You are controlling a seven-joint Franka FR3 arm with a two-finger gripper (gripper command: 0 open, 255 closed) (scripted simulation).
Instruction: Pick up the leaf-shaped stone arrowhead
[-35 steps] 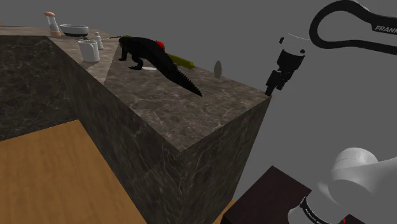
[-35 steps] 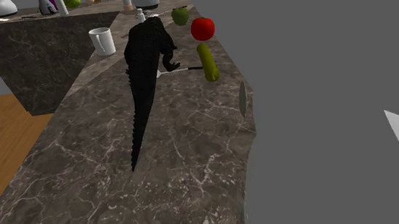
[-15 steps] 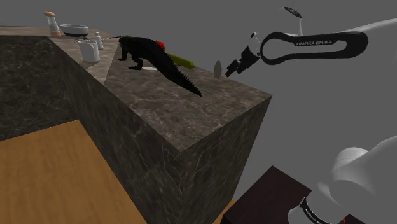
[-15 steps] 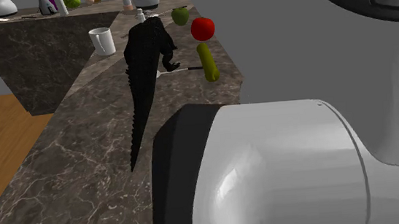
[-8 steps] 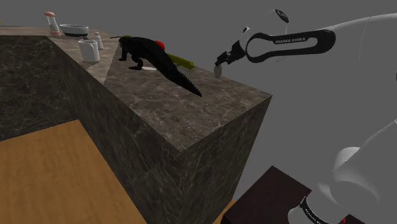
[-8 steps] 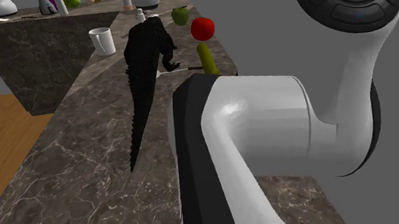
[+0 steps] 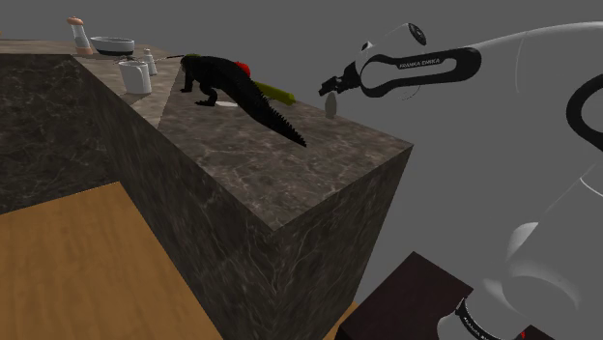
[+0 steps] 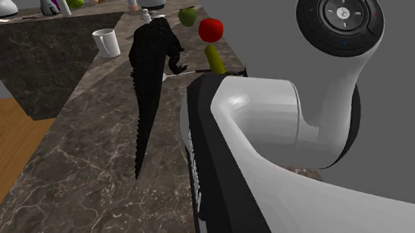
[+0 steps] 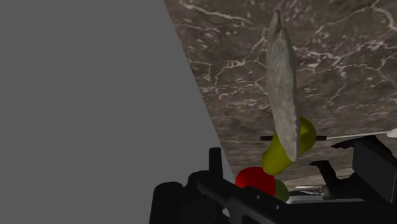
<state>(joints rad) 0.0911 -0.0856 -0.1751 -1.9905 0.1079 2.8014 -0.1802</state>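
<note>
The arrowhead (image 7: 331, 107) is a grey, leaf-shaped stone standing on edge near the marble counter's (image 7: 290, 179) far edge, on the shoulder view's right. My gripper (image 7: 329, 90) hangs right over its upper tip, open and holding nothing. In the wrist view the arrowhead (image 9: 282, 89) rises tall ahead of the hand, with one black finger (image 9: 215, 164) off to its side and not touching it. In the second exterior view my white arm (image 8: 275, 129) stands in front of that spot.
A black lizard toy (image 7: 242, 90) lies across the counter beside the arrowhead, next to a yellow-green pickle (image 8: 213, 57), a red apple (image 8: 210, 29) and a green apple (image 8: 187, 16). Farther back stand a white mug (image 7: 135, 75) and a bowl (image 7: 113, 43). The counter drops off just past the arrowhead.
The arm has swung from beyond the counter's corner toward the shoulder view's left, bringing the gripper over the arrowhead. It now covers the arrowhead in the second exterior view.
</note>
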